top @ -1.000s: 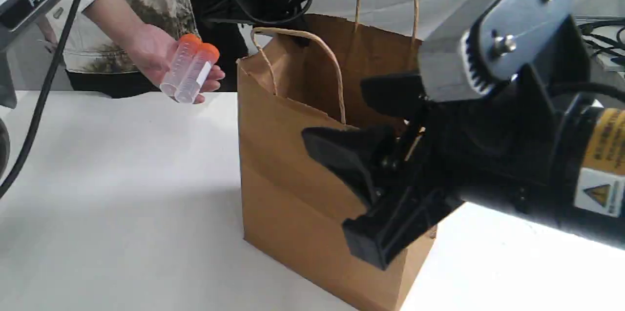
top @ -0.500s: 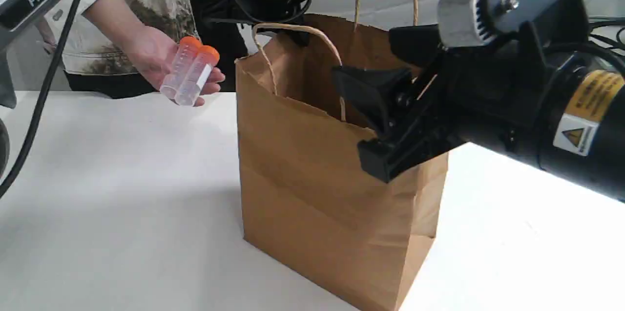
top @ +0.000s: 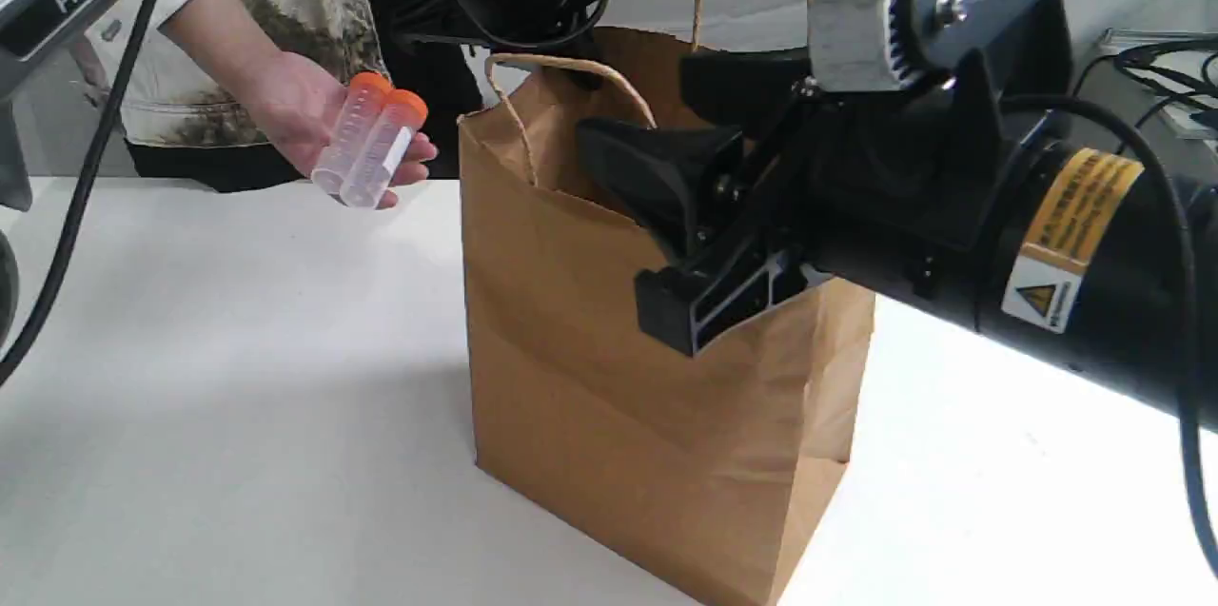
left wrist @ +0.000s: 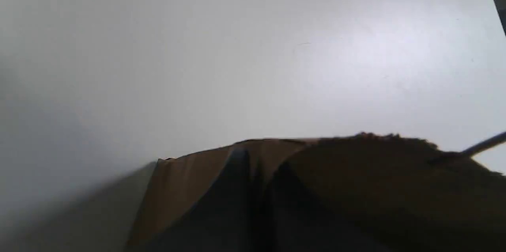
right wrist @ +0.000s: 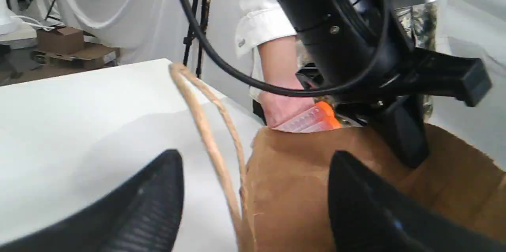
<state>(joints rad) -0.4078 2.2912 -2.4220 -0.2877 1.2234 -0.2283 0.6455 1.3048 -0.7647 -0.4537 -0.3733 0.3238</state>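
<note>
The paper bag [top: 609, 378] stands upright. The right gripper [right wrist: 255, 161] gapes over its near rim, straddling the rope handle [right wrist: 205, 125]. I'd centre it so neither finger snags. The left gripper [left wrist: 259, 212] is at the bag's far rim; I can't tell its grip. Beside the bag, a hand [top: 304, 107] holds two tubes [top: 371, 145].

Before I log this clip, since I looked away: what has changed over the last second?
The right gripper rose and moved left in the exterior view, from low in front of the paper bag up to its near rim, jaws open, holding nothing. Unchanged: the bag stands on the table, the left gripper is at its far rim, and the hand holds two orange-capped tubes.
</note>
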